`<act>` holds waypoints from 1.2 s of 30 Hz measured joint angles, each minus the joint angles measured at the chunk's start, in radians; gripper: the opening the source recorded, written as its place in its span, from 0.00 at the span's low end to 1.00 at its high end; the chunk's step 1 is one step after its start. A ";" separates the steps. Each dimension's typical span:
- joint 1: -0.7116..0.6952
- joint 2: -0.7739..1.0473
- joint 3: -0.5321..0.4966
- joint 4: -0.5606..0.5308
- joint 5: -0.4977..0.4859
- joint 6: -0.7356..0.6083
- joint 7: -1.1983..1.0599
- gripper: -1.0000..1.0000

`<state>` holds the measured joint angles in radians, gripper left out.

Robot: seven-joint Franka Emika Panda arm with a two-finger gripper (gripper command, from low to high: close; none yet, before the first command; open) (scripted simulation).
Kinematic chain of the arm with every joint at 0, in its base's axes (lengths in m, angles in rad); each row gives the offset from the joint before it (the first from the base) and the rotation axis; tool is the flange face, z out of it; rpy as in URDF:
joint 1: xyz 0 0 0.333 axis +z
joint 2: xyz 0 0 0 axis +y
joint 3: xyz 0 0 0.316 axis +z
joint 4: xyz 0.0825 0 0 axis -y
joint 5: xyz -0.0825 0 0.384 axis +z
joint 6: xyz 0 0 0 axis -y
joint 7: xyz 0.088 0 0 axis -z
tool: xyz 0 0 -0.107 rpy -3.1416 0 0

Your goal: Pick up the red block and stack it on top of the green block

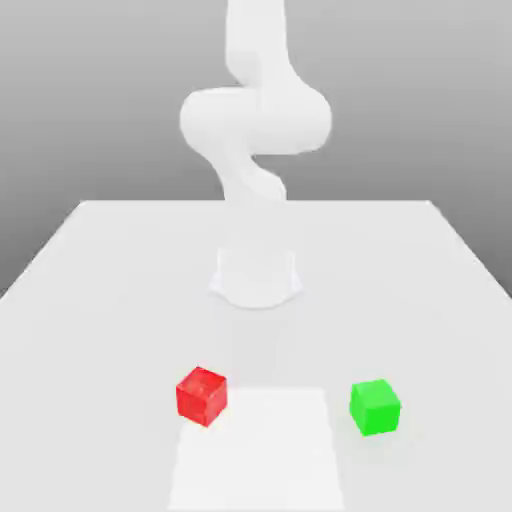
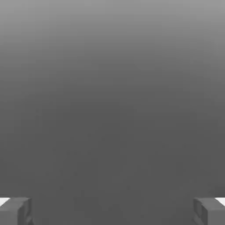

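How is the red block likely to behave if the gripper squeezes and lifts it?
The red block looks rigid, with straight edges, so it probably won't deform. Its flat faces suggest it would slide or pivot rather than roll if nudged.

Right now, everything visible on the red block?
The red block is a small plain cube, slightly mottled, material unclear. It sits flat on the table, turned so two side faces and the top show. It lies toward the exterior view's left, at the edge of the pale patch, apart from the green block. Nothing grips it.
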<state>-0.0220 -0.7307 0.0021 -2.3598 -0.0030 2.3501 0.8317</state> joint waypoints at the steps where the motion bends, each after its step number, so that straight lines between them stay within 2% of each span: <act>1: -0.011 0.034 0.001 -0.028 -0.001 0.024 0.016 0.50; 17: -0.162 0.621 -0.018 -0.484 -0.005 0.434 0.259 0.50; 24: -0.176 0.898 -0.013 -0.484 0.016 0.662 0.262 0.50; 25: -0.178 0.926 -0.010 -0.480 0.017 0.685 0.261 0.00; 31: -0.180 0.940 -0.008 -0.479 0.015 0.698 0.264 0.00; 36: -0.183 0.807 -0.008 -0.497 0.006 0.584 0.270 0.00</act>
<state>-0.2050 0.0766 -0.0061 -2.8571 0.0025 2.9346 1.1022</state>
